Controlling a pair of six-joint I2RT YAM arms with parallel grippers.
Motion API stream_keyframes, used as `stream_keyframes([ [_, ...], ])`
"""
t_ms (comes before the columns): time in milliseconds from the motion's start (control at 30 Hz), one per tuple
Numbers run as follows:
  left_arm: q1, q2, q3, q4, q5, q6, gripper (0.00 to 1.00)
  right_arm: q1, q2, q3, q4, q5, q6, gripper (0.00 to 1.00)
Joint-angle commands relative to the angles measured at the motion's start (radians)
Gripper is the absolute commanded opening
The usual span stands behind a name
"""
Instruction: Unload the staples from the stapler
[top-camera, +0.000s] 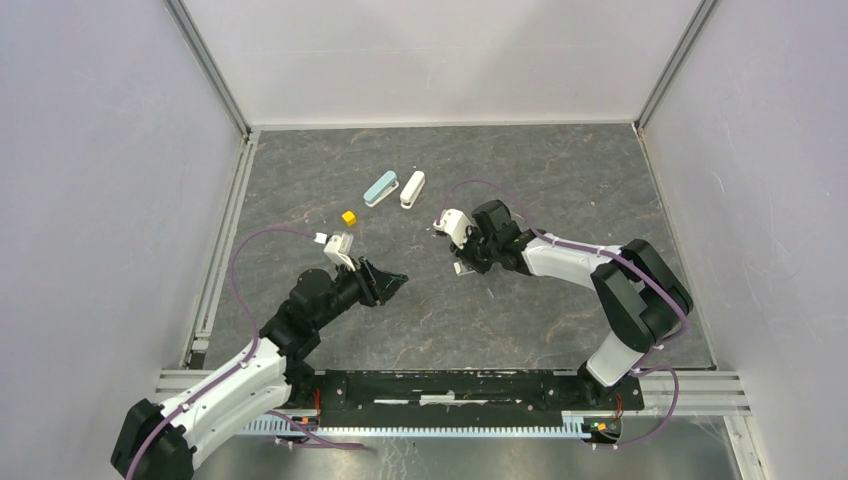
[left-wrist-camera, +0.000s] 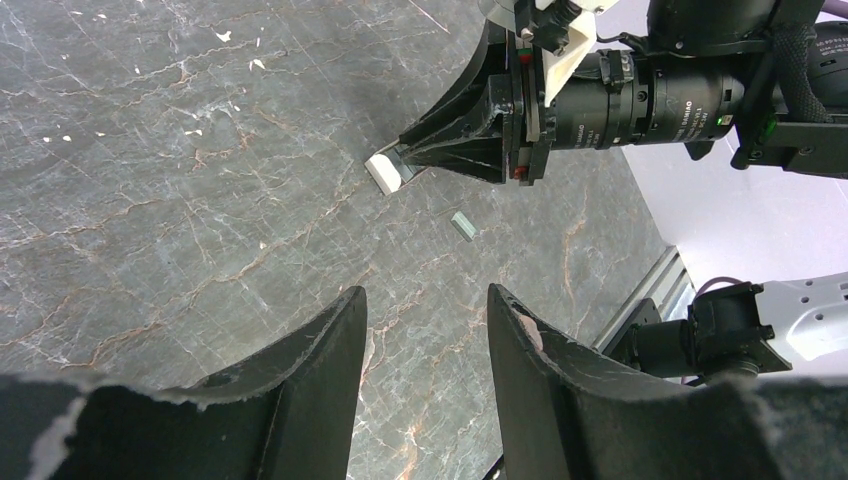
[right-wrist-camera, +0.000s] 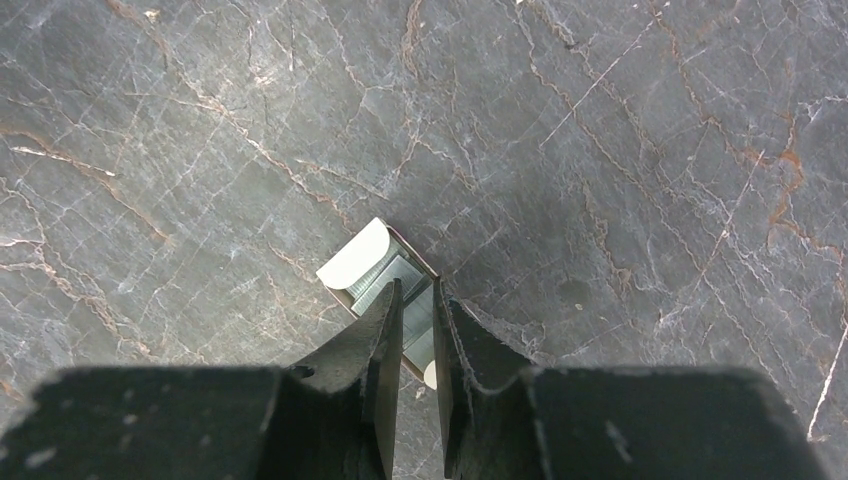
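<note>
An open box of staples lies on the grey marbled bench (top-camera: 540, 330) just right of centre in the top view, under the tips of the right gripper (right-wrist-camera: 417, 292). In the right wrist view its white rounded end points toward the upper left of the frame, and its grey metal middle runs down between the two black fingers. The jaws are drawn close together on that metal middle, with only a narrow gap showing between them. The box's far end is hidden beneath the fingers.

In the left wrist view the same white end pokes out from the right gripper's tips in the upper middle of the frame, resting on the bench. Just below and to the right of it lies a short grey strip, the staples (left-wrist-camera: 462, 224), flat on the bench and apart from the box.

The left gripper (left-wrist-camera: 426, 296) hangs over the bench left of centre in the top view, its jaws about half open and holding nothing.

Toward the top of the top view sit a teal stapler (top-camera: 381, 188) and a long white stapler (top-camera: 412, 189) side by side, with a yellow cube (top-camera: 349, 217) just below and left of them.
</note>
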Motion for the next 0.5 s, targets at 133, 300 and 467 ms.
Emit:
stream_keyframes([
  [133, 0.006, -0.011, 0.001, 0.042, 0.005, -0.03, 0.55, 0.014, 0.008, 0.015, -0.001, -0.003, -0.009, 0.23],
  [300, 0.006, -0.011, 0.001, 0.042, 0.004, -0.03, 0.55, 0.02, 0.011, 0.016, -0.003, 0.003, -0.011, 0.23],
  [467, 0.006, -0.009, 0.004, 0.042, 0.005, -0.031, 0.55, 0.031, 0.013, 0.019, -0.004, 0.014, -0.014, 0.24],
])
